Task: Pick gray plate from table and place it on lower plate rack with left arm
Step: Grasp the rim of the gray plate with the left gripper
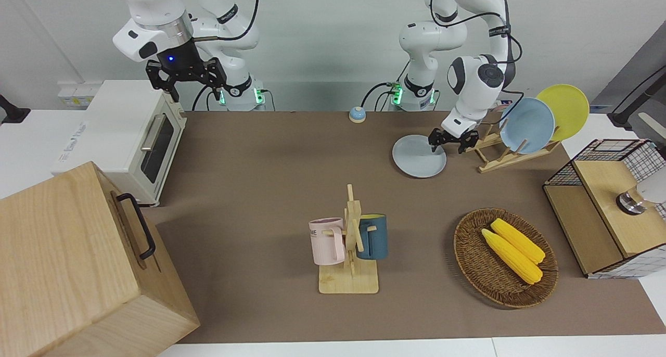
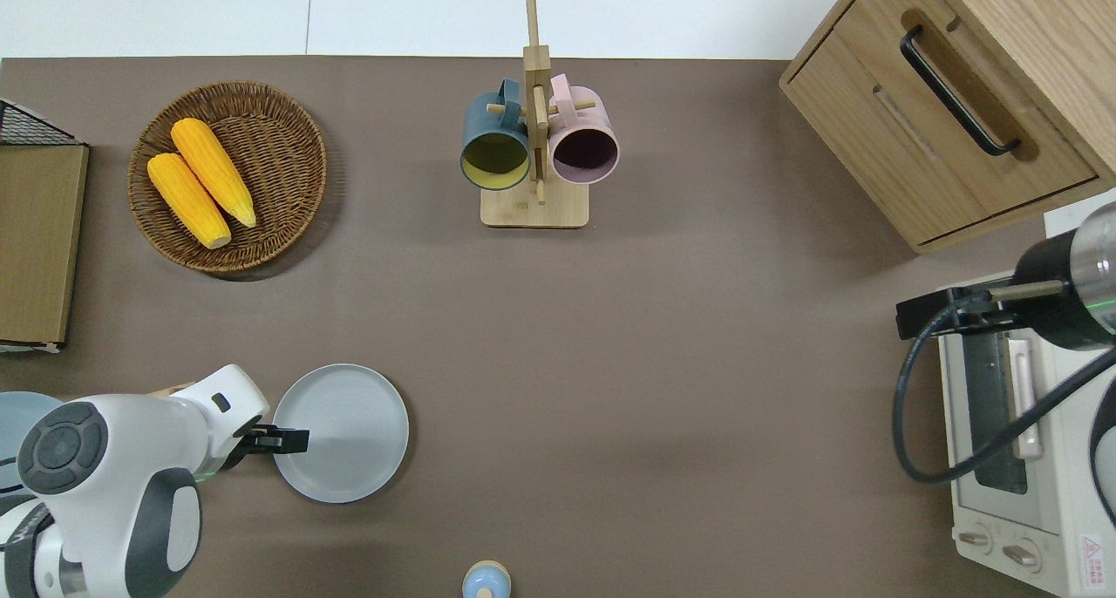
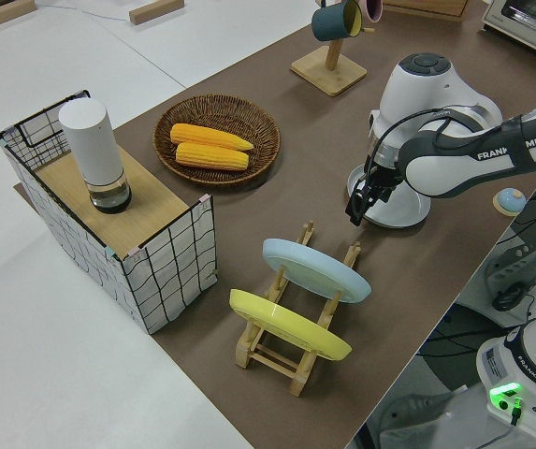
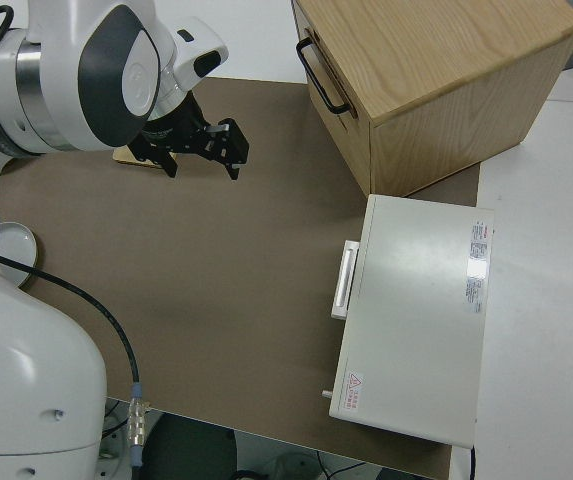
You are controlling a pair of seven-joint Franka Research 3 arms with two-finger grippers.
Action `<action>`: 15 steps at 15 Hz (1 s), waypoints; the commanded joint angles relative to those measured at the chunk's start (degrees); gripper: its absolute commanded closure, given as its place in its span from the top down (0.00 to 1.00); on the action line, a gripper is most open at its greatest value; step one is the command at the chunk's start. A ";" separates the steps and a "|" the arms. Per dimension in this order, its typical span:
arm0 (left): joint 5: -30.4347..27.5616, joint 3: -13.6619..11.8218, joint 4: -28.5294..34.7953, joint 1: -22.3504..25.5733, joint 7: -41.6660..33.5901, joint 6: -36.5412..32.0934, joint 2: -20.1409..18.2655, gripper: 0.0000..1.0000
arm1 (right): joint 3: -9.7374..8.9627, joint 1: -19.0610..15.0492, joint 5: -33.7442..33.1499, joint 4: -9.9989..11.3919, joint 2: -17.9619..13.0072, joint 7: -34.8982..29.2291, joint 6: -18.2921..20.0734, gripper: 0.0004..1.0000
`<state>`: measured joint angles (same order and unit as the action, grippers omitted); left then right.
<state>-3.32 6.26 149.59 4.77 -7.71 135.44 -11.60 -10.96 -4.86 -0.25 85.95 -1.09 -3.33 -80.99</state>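
The gray plate (image 1: 416, 159) lies flat on the table (image 1: 260, 190), beside the low end of the lower plate rack (image 1: 491, 159). It also shows in the overhead view (image 2: 349, 432). My left gripper (image 1: 446, 147) is open and low at the plate's rim on the rack's side. One finger is over the plate and the other is outside the rim (image 2: 277, 441). The left side view shows the left gripper (image 3: 354, 208) pointing down at the plate. The rack (image 3: 291, 360) holds a light blue plate (image 1: 526, 125) and a yellow plate (image 1: 563, 111) in its higher slots. My right arm is parked, with its gripper (image 1: 188, 85) open.
A wooden mug stand (image 1: 349, 247) with two mugs stands mid-table. A wicker basket (image 1: 471, 253) with two corn cobs and a wire-sided shelf box (image 1: 603, 206) are at the left arm's end. A toaster oven (image 1: 125, 138) and a wooden cabinet (image 1: 67, 263) are at the right arm's end. A small bell (image 1: 357, 114) sits near the robots.
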 commanded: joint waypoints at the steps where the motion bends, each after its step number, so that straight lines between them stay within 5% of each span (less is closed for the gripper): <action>1: -0.46 -0.19 1.93 -0.82 -0.20 3.86 0.87 1.00 | -0.38 -0.41 0.43 -0.35 -0.14 -0.01 0.83 0.99; 9: -0.46 -0.19 2.89 -1.34 -0.20 6.93 2.46 0.98 | -0.29 -0.41 0.43 -0.35 -0.14 -0.01 0.83 0.99; 15: -0.46 -0.10 3.07 -1.69 0.07 6.94 2.46 0.14 | -0.38 -0.41 0.43 -0.35 -0.14 -0.01 0.83 0.99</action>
<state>-3.32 6.37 151.39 4.11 -7.73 140.91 -8.94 -10.96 -4.86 -0.25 85.95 -1.09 -3.33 -80.99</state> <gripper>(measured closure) 0.392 0.009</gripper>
